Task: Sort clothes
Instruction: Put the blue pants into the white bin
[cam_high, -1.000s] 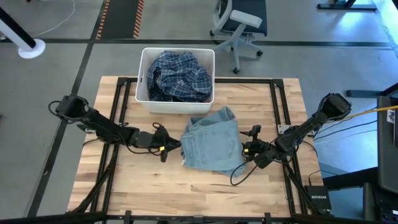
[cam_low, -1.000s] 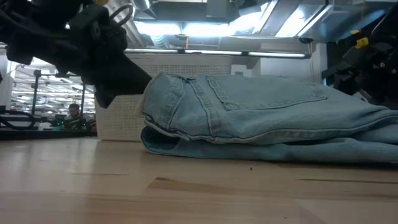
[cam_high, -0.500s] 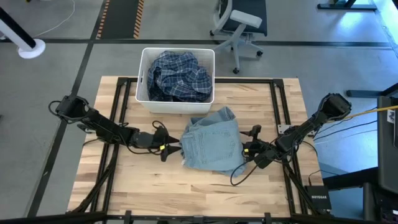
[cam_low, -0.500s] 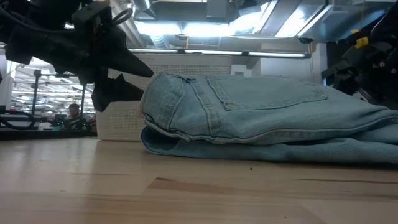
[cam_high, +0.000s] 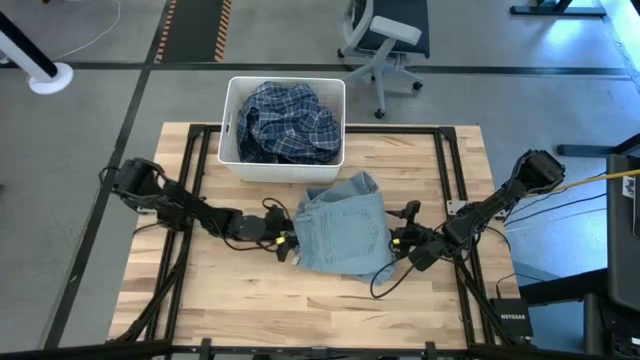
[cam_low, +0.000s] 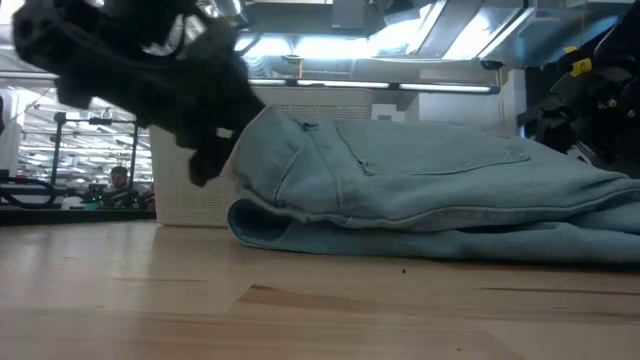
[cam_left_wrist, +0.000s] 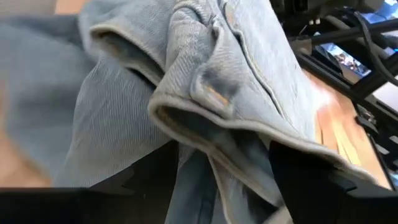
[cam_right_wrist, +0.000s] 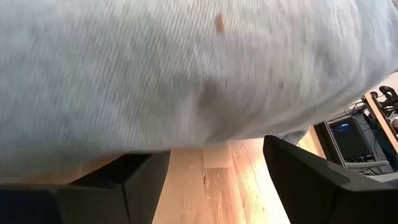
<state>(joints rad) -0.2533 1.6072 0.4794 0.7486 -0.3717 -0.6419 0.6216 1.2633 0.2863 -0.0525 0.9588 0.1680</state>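
Since half a second ago the left gripper (cam_high: 283, 240) has slid in along the table until it touches the near-left edge of the denim (cam_high: 342, 232); the right gripper (cam_high: 398, 238) has not shifted. The left wrist view shows that gripper's fingers spread, with the thick folded waistband edge (cam_left_wrist: 205, 124) sitting in the gap between them but not yet pinched. From the low view the arm looms right against the raised fold.

The right gripper sits just beside the denim's right edge, fingers apart as well, with cloth bulging over them and bare table (cam_right_wrist: 211, 180) below; whether any fabric lies properly between them is hard to judge from so close a view.

The denim lies folded in a heap mid-table, just in front of the white bin (cam_high: 232, 120), which holds the plaid shirt (cam_high: 287, 122).

Denim is soft but fairly heavy and stiff for cloth: it should hold its folds, sag when lifted, and not slip much. The doubled waistband seam is probably the best hold, being thick and firm enough for a narrow pinch. A grip on a single loose layer risks the pile unfolding and dragging, so a hold from each side would likely carry it better.
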